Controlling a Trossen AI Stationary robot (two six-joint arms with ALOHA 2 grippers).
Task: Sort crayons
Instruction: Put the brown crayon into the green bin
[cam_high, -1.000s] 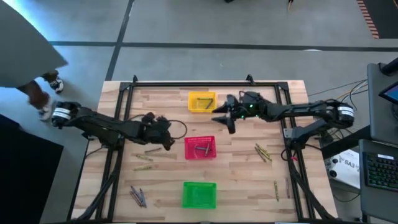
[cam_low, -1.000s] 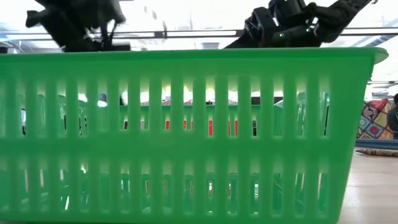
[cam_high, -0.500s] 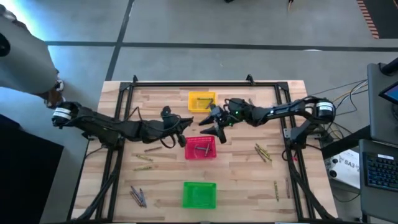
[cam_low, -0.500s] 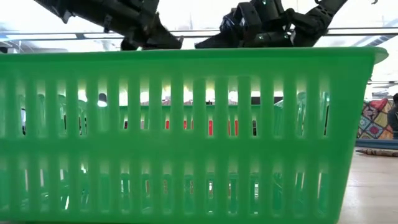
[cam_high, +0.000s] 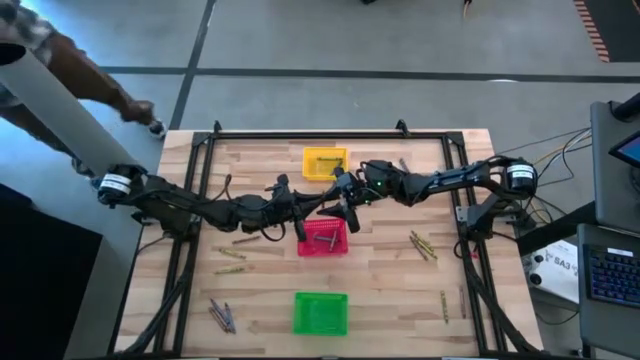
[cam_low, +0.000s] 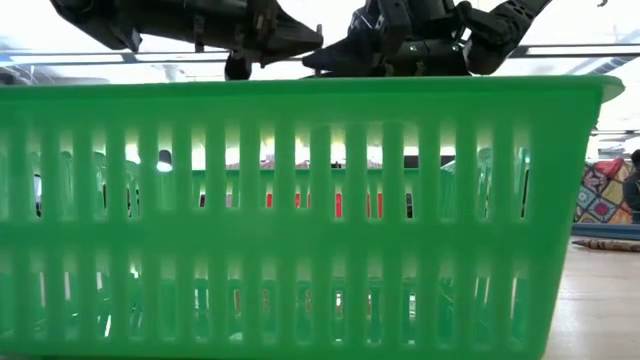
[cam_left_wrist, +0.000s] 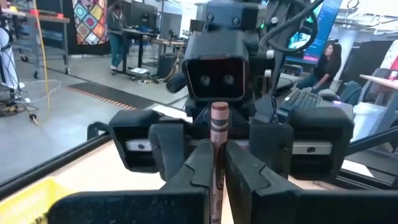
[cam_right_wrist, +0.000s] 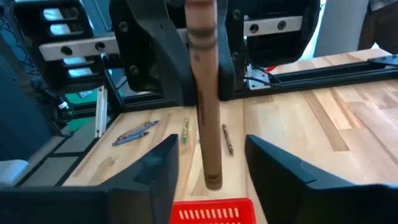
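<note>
Left pincer (cam_high: 318, 205): I see it closed on a reddish-brown crayon (cam_left_wrist: 218, 134) above the far edge of the red basket (cam_high: 323, 238), near the middle of the desk (cam_high: 400, 290).
Held crayon: it stands between the left fingers (cam_left_wrist: 196, 171), its ends pointing up and down.
Right pincer (cam_high: 346, 208): I see its fingers (cam_right_wrist: 155, 165) spread, one on each side of the same crayon, with a gap on both sides; no contact visible.
Arms: they meet tip to tip over the red basket.
Red basket: at least one crayon lies inside.
Yellow basket (cam_high: 323, 164): far of the red one, a crayon inside.
Green basket (cam_high: 320, 312): near edge of the desk.
Loose crayons: a pair at the left near corner (cam_high: 221, 315), some at left centre (cam_high: 234, 254), a cluster at right (cam_high: 423, 245).
Person (cam_high: 60, 80): at the far left corner, off the desk.
</note>
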